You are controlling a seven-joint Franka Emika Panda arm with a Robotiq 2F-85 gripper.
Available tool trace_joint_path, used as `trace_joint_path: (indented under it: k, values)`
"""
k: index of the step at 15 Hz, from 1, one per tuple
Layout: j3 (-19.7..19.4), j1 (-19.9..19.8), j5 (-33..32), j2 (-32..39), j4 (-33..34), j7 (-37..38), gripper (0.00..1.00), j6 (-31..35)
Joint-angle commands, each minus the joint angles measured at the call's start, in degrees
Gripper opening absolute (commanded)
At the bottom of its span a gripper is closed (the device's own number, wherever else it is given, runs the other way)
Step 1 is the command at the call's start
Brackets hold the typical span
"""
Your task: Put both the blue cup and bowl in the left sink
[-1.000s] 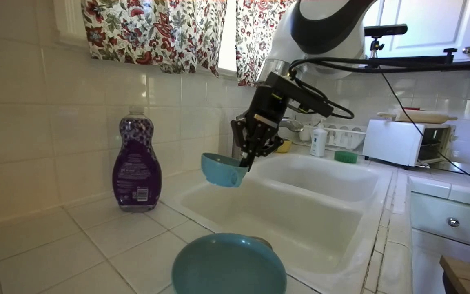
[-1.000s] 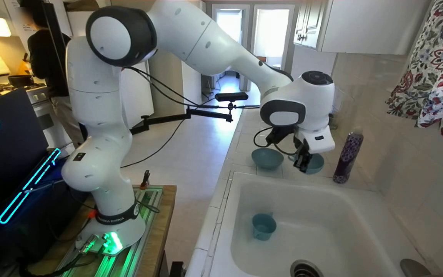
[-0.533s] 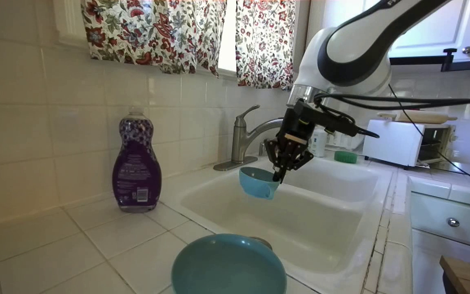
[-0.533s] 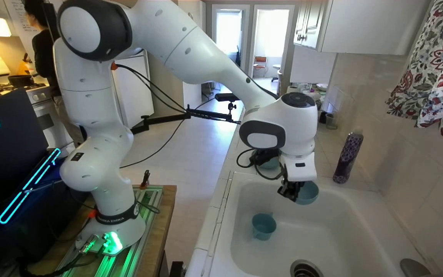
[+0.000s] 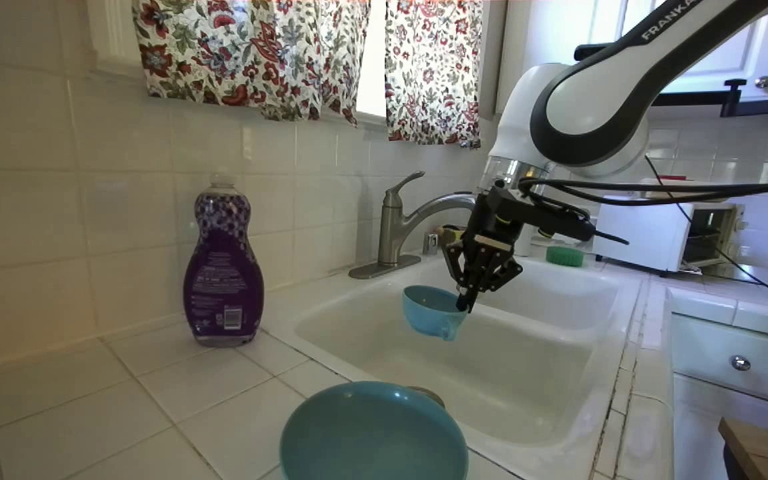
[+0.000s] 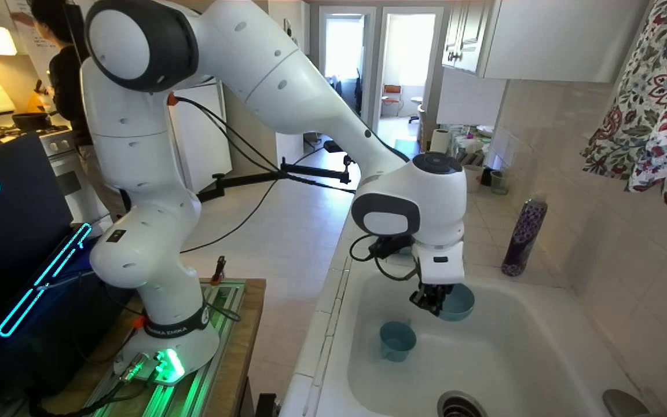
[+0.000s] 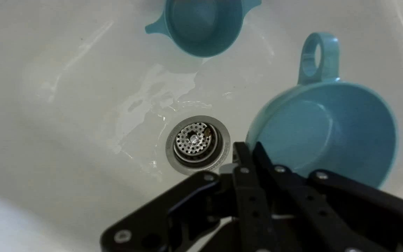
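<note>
Blue cup (image 7: 324, 129) hangs tilted from the claw (image 7: 249, 150), whose jaws are clenched on its wall at the rim, its ring handle standing clear of the grip. Both are over the left sink (image 5: 511, 393); how far down into it, I cannot tell. Beneath the claw, a two-handled cup (image 7: 203, 26) sits upright on the sink floor, apart from the held one, and the drain (image 7: 196, 141) lies below as well. Well away from the claw, beside the sink's rim, the bowl (image 5: 374, 433) rests on the tiled counter (image 5: 77, 427). A purple soap bottle (image 5: 224, 273) stands there too, also apart from the claw. In an exterior view, the faucet (image 5: 394, 230) curves behind the claw; beyond are the other basin (image 5: 561, 287) and a green scrubber (image 5: 564, 256).
</note>
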Motion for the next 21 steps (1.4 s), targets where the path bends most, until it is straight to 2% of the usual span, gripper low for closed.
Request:
trace_joint_path:
  k: [1,11,21]
  values:
    - [0.2,-0.4,0.1,0.5,0.3,-0.1,0.01,0.4]
    - [-1.2,-1.4,4.2,13.5,8.9,2.3,0.01,3.0]
    - [0.7,-0.5,12.1,24.8,13.8,7.8,0.01,7.7]
